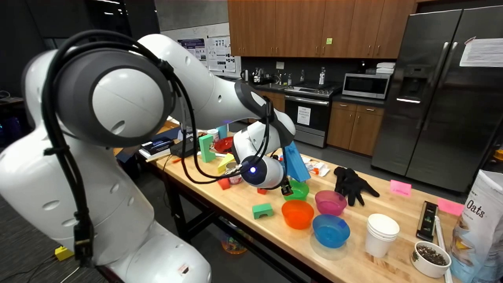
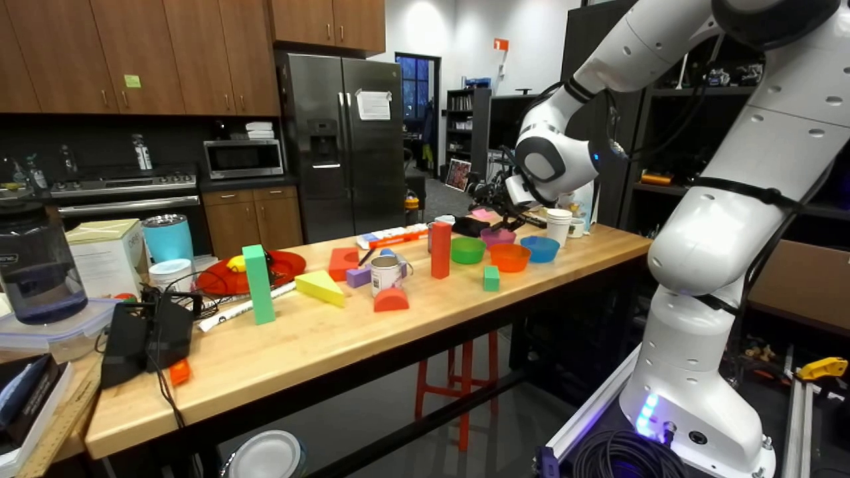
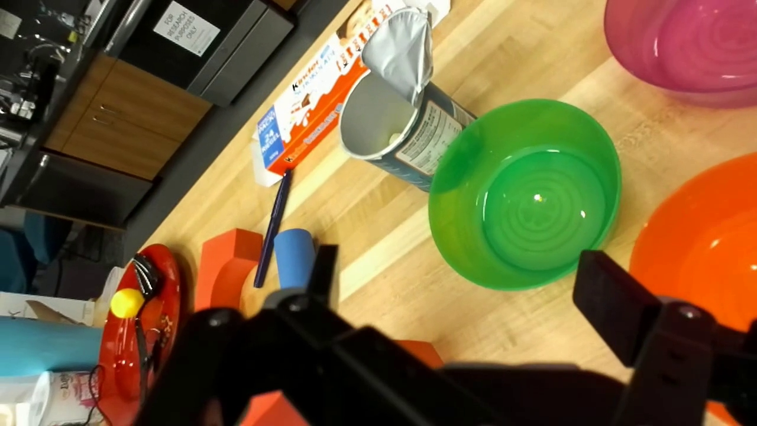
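Observation:
My gripper [image 3: 467,284] is open with nothing between its fingers in the wrist view. It is over the table, nearest to an empty green bowl [image 3: 526,201]. The right finger overlaps the bowl's rim in the picture; I cannot tell any contact. An orange bowl [image 3: 704,236] and a pink bowl [image 3: 709,47] are to the right. An opened can [image 3: 426,136] with a peeled foil lid stands behind the green bowl. In an exterior view the gripper [image 2: 495,206] appears above the bowls, among them a blue bowl [image 2: 540,249]. In an exterior view the gripper [image 1: 287,189] is mostly hidden behind the wrist.
A blue cylinder [image 3: 294,257], dark pen [image 3: 273,228], Kinder box [image 3: 319,100] and red plate [image 3: 168,290] lie to the left. A tall red block [image 2: 440,250] and green block [image 2: 491,279] stand nearby. White cups [image 1: 381,236], a black glove [image 1: 351,184] and an oats bag [image 1: 477,224] are farther along.

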Robot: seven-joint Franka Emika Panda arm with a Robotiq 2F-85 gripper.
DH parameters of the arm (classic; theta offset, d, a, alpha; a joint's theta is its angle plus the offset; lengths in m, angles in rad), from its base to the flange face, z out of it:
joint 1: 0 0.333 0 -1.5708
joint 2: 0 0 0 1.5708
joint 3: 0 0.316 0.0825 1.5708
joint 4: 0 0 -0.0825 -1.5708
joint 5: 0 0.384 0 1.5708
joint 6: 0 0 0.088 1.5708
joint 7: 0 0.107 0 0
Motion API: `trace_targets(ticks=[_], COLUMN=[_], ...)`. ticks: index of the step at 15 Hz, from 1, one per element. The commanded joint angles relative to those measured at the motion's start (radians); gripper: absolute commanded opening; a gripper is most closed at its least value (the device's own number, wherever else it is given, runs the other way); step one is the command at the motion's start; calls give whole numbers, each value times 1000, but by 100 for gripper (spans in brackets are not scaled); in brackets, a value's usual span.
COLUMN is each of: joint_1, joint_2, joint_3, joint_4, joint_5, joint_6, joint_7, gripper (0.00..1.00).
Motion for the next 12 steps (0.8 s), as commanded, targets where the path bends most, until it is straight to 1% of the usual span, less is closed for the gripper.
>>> trace_targets(ticks=[1, 4, 6, 12], joint_1=[6, 8, 2, 9], joint_2=[16, 65, 66, -8], joint_3=[-5, -1, 7, 42], joint_4=[7, 29, 41, 117], joint_5=[7, 7, 12, 10], joint_6=[-8, -33, -30, 61], joint_7=[-8, -14, -37, -145], gripper=[100, 100, 100, 100])
